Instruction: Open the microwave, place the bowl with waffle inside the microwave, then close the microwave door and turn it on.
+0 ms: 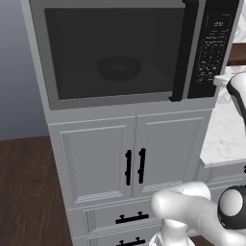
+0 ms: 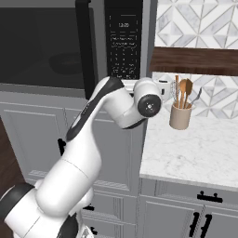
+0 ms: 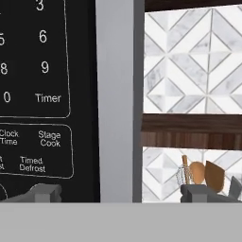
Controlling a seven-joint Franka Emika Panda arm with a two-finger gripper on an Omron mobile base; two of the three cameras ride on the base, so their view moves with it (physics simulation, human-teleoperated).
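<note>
- The tool hangs with its tips wide apart, gripping nothing.
- The button panel lies close ahead, toward its left tip.
- The microwave door is shut, with the bowl with waffle behind its window.

From my left base camera: the microwave sits built into a grey cabinet column, its door shut. Through the dark window I make out the bowl with waffle inside, roughly centred. The black bar handle runs vertically beside the button panel. Below, two grey cabinet doors with short black handles. A marble worktop edges in at right.
</note>
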